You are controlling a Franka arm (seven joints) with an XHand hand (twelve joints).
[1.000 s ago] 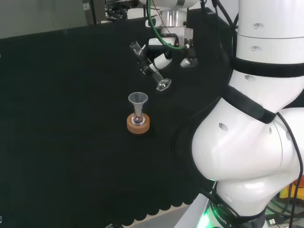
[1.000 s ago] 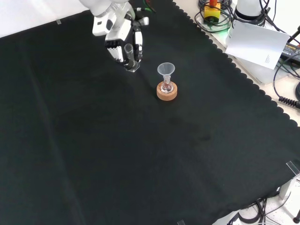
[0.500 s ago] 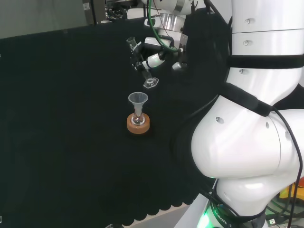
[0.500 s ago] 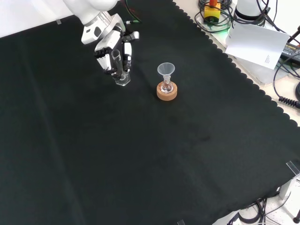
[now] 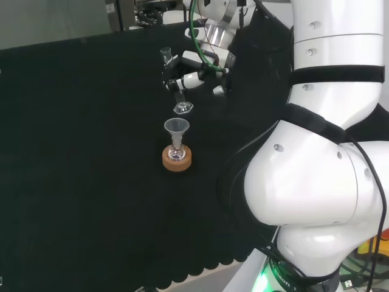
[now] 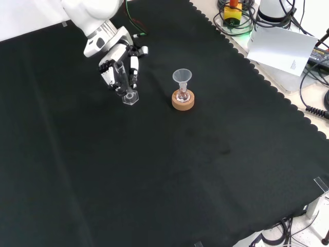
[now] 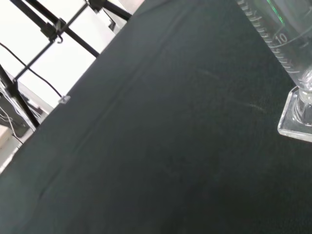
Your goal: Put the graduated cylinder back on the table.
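One black-clothed counter [image 6: 169, 170] takes up most of the view. Above it, in the front view, the hand [image 6: 117, 67] comes in from the top left with its fingers curled round a clear graduated cylinder [image 6: 125, 82], gripping the tube around its middle. We see the cylinder roughly upright, slightly tilted, its hexagonal foot at or just over the cloth; we cannot tell whether it touches. To its right in the front view stands a cork ring [image 6: 183, 101] bearing a small flask with a clear funnel [image 6: 181, 77] in its neck, near the cylinder but apart.
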